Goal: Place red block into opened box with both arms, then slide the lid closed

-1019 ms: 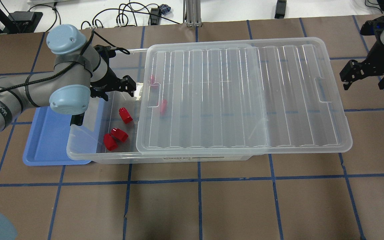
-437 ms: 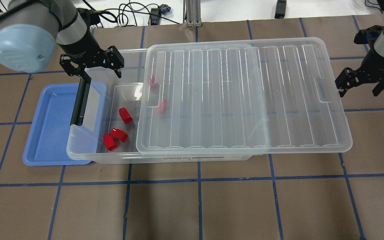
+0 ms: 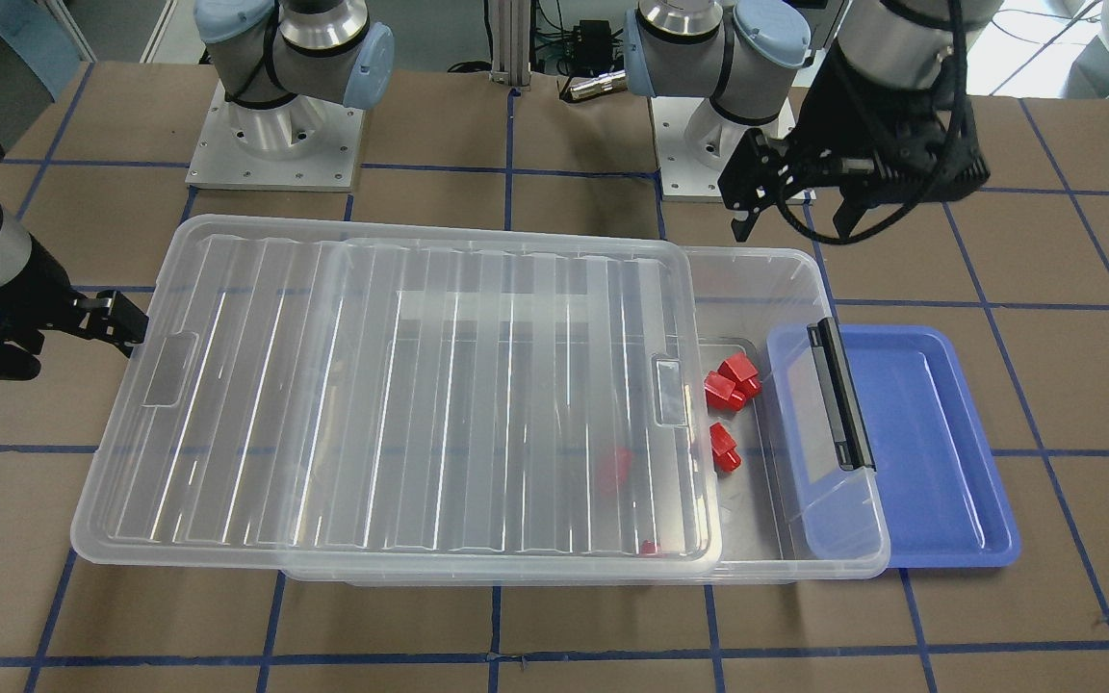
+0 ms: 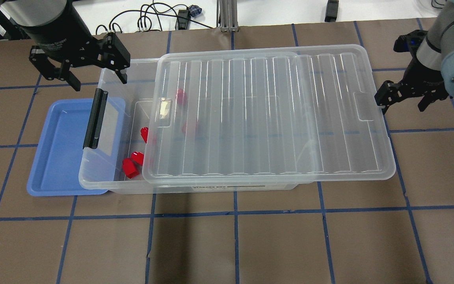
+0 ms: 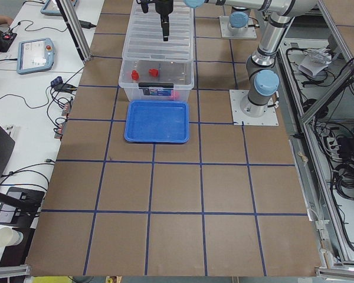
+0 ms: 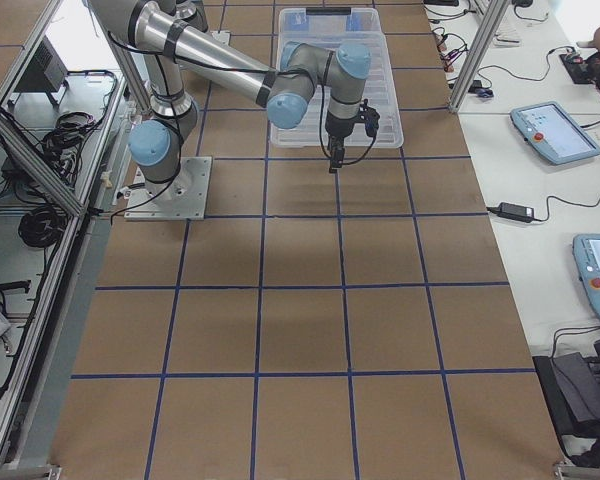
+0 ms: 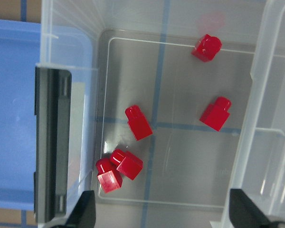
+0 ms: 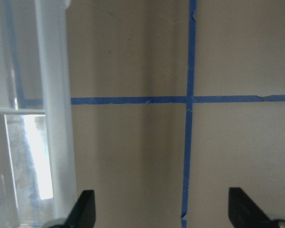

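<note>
Several red blocks [image 7: 138,123] lie on the floor of the clear box [image 4: 101,184], at the end with the black latch [image 4: 95,118]. Two of them [image 4: 179,96] show dimly under the ribbed clear lid [image 4: 266,114], which covers most of the box and overhangs its right end. My left gripper [image 4: 97,79] hangs open and empty above the box's far left corner. My right gripper [image 4: 403,103] is open beside the lid's right short end, with one fingertip [image 4: 381,99] against that edge. In the right wrist view the lid's rim [image 8: 57,114] stands at the left.
A blue tray [image 4: 57,150] lies beside the box's latch end, with nothing in it. Blue tape lines cross the brown table. The arm bases [image 3: 275,135] stand behind the box. Cables and devices lie past the table's far edge.
The lid has slid left and now covers more of the open end. My right gripper moved left to the lid's edge. My left arm rose and drew back from inside the box.
</note>
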